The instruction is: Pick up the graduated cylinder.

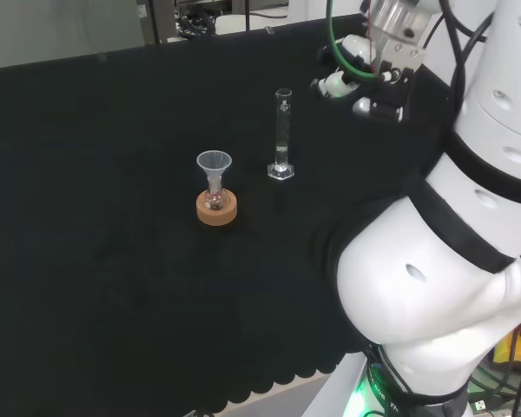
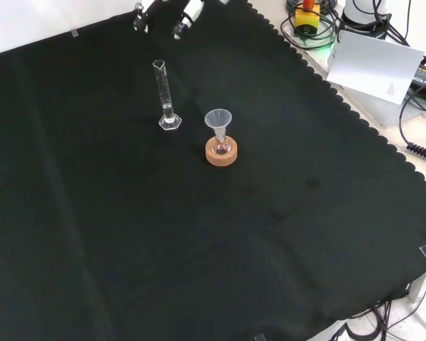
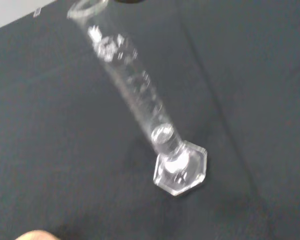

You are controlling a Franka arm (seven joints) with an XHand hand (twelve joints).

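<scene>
The graduated cylinder (image 1: 282, 130) is a tall, clear glass tube on a hexagonal foot. It stands upright on the black cloth and holds a little clear liquid at the bottom. In the front view the cylinder (image 2: 165, 96) is at the upper middle. The wrist view has the cylinder (image 3: 140, 95) close and large, with nothing touching it. The black and white hand (image 1: 358, 80) hovers to the right of the cylinder's top in the head view, apart from it. Its fingers (image 2: 187, 15) reach in at the front view's top edge, beyond the cylinder. They look relaxed and hold nothing.
A clear funnel (image 1: 214, 165) sits in a small flask on a cork ring (image 1: 217, 209), left of and nearer than the cylinder in the head view. The cloth's scalloped edge (image 2: 355, 106), a white sheet (image 2: 376, 64) and cables lie at the front view's right.
</scene>
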